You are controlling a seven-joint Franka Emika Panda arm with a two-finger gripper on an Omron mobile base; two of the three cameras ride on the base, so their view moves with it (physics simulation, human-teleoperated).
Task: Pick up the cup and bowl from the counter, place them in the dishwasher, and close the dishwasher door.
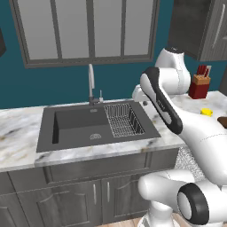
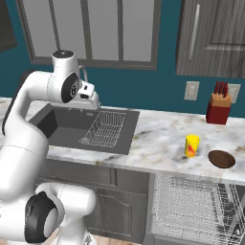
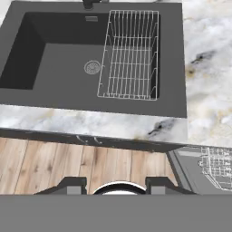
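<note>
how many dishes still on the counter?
2. The small yellow cup with a red band stands on the marble counter right of the sink; the shallow dark brown bowl lies beside it, further right. Others may be hidden.

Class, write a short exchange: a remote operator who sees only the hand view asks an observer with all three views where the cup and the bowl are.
Operator: I see the sink below me. Where is the cup?
Observer: The cup stands upright on the counter, to the right of the sink, above the pulled-out dishwasher rack.
Operator: And the bowl?
Observer: The bowl sits just right of the cup, not touching it, near the counter's front edge.
</note>
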